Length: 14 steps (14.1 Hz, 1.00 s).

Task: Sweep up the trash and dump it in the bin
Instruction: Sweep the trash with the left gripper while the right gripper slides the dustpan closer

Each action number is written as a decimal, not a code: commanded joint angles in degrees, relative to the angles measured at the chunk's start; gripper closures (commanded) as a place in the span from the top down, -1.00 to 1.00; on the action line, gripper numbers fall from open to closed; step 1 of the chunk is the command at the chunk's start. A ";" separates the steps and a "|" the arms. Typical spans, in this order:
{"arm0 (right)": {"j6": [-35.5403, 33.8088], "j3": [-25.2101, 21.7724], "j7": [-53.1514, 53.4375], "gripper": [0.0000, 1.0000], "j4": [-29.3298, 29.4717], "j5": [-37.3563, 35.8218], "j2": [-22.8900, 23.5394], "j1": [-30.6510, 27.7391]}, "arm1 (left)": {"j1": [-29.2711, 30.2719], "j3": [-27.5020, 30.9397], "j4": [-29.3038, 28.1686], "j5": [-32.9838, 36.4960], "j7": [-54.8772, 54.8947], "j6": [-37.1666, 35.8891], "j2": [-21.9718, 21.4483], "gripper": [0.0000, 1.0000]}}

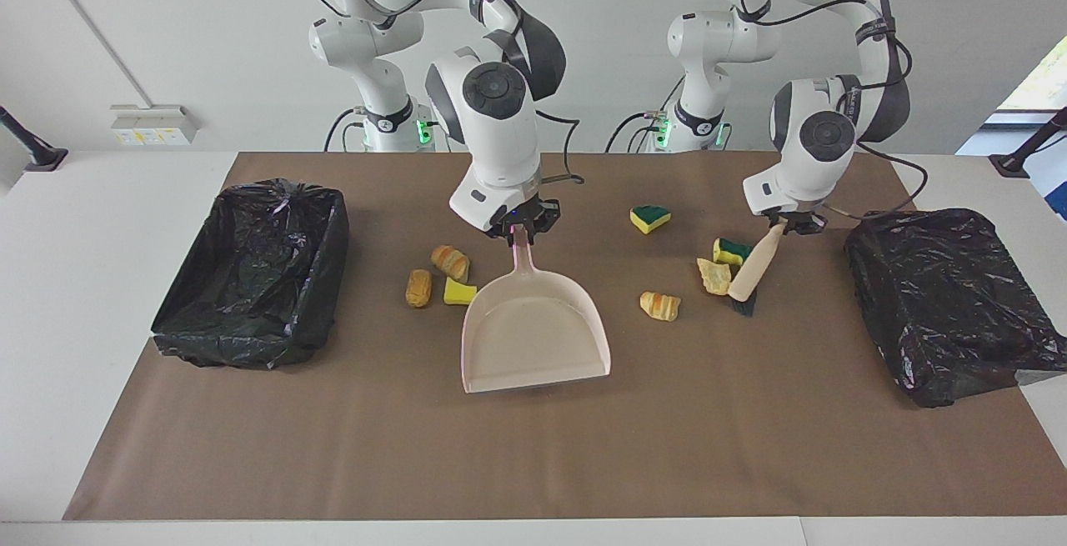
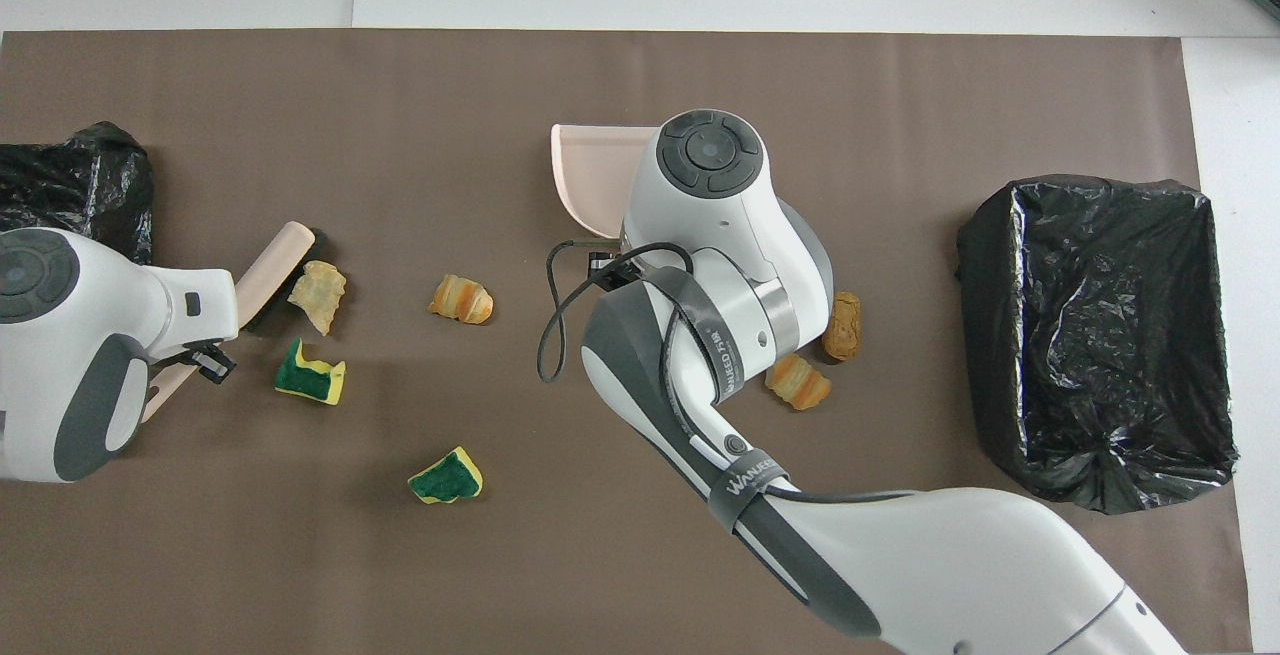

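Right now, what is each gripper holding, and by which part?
Left gripper grips the beige black-bristled brush by its handle end; right gripper grips the pink plastic dustpan by its handle.

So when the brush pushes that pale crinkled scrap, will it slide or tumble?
The scrap is small and lumpy, so it probably tumbles rather than slides. It looks light, so the brush should move it easily. It may skip sideways off the bristles.

Seven small scraps of trash (image 1: 659,305) lie scattered on the table. Three cluster toward the right arm's end; four spread toward the left arm's end: yellow sponge bits, some green-faced, and tan bread lumps.
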 commanded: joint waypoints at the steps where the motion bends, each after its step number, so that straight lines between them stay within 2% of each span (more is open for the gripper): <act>1: 0.46 0.67 -9.39 -1.00 -5.41 -0.41 -3.42 1.13 | -5.20 0.51 -4.42 -2.25 -3.23 -5.10 -4.90 -1.00; 3: 0.72 0.67 -10.22 -1.00 -6.83 -0.41 -4.13 1.22 | -9.59 0.51 -4.42 -5.14 -7.36 -9.15 -7.54 -1.00; 5: 0.81 0.67 -10.39 -1.00 -7.01 -0.50 -4.22 1.13 | -12.68 0.59 -3.72 -6.21 -11.76 -9.87 -8.08 -1.00; 6: 0.63 0.67 -12.40 -1.00 -7.27 -0.58 -4.22 0.96 | -12.69 0.77 -2.32 -6.21 -12.13 -9.17 -7.29 -1.00; 8: 0.72 0.50 -28.41 -1.00 -10.67 -1.98 -5.88 0.34 | -10.85 1.03 2.15 -6.21 -11.52 -6.63 -3.70 -1.00; 11: 0.90 0.67 -38.39 -1.00 -15.78 -7.86 -9.05 0.78 | -7.69 1.03 8.49 -5.95 -10.46 -4.34 1.05 -1.00; 12: 1.59 0.67 -43.74 -1.00 -17.27 -8.32 -9.75 0.95 | -7.59 1.03 9.63 -5.77 -9.33 -2.59 2.19 -1.00; 14: 2.91 0.67 -47.56 -1.00 -20.35 -8.32 -11.16 0.78 | -7.07 1.04 12.00 -5.42 -6.26 2.85 4.74 -1.00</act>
